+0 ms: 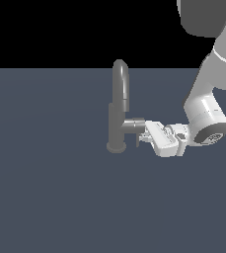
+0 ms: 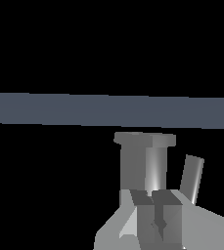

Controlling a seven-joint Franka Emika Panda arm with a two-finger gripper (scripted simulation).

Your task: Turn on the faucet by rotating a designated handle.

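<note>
faucet upright on bench | gripper side-on at handle, placed to push it round | jaws nearly together, gripping nothing visible

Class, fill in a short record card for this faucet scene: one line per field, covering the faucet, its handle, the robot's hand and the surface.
faucet: grey, upright, with a curved spout
handle: short stub sticking out sideways toward the exterior view's right
hand: white, lying level, its tip at the end of the handle
fingers: close together in the wrist view, almost no gap
contact with handle: looks touching, grip not certain
surface: flat blue-grey floor
</note>
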